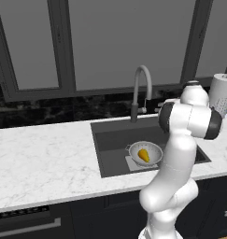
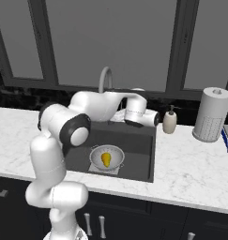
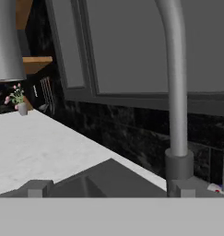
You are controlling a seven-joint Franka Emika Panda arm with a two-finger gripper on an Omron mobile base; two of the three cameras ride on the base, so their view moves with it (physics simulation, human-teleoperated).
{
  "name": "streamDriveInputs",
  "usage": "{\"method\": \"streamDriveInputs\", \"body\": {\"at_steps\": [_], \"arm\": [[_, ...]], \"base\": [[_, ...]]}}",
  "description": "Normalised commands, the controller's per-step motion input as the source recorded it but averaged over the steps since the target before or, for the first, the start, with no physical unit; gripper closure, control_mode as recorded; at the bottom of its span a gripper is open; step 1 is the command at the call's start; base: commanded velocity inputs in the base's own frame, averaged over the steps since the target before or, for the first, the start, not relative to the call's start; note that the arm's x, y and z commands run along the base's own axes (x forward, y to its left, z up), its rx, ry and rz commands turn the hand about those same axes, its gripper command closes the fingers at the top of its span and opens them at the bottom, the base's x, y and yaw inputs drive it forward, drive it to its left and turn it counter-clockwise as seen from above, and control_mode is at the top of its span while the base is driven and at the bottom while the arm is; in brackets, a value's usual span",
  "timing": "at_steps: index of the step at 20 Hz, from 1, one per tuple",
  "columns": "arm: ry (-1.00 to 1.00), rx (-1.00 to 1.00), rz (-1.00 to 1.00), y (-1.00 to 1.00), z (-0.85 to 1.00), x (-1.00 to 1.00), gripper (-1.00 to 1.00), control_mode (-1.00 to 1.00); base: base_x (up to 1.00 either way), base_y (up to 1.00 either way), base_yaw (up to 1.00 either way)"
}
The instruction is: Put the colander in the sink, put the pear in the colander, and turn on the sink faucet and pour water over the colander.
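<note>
Colander (image 1: 145,153) is seen on the left base view sitting in the sink (image 1: 115,140) with the pear (image 1: 143,155) inside, so the faucet (image 1: 141,88) is judged the step in hand. On the right base view, the arm is stretched over the basin toward the tap's foot, near the soap bottle (image 2: 170,120). On the hand view, the pincer (image 3: 109,190) is held wide apart, empty, the tap's base beside one fingertip; the side lever should be nudged gently, not the neck.

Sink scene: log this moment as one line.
colander: in sink | pear: in colander | faucet: no water seen | end effector: open, empty, near faucet base
</note>
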Motion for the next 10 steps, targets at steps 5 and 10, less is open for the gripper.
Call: {"method": "streamDriveInputs", "body": {"at_steps": [5, 10], "arm": [[-0.03, 0.04, 0.00, 0.00, -0.14, 0.22, -1.00, -1.00], [-0.02, 0.00, 0.00, 0.00, -0.10, 0.29, -1.00, -1.00]], "base": [[0.00, 0.00, 0.00], [0.00, 0.00, 0.00]]}}
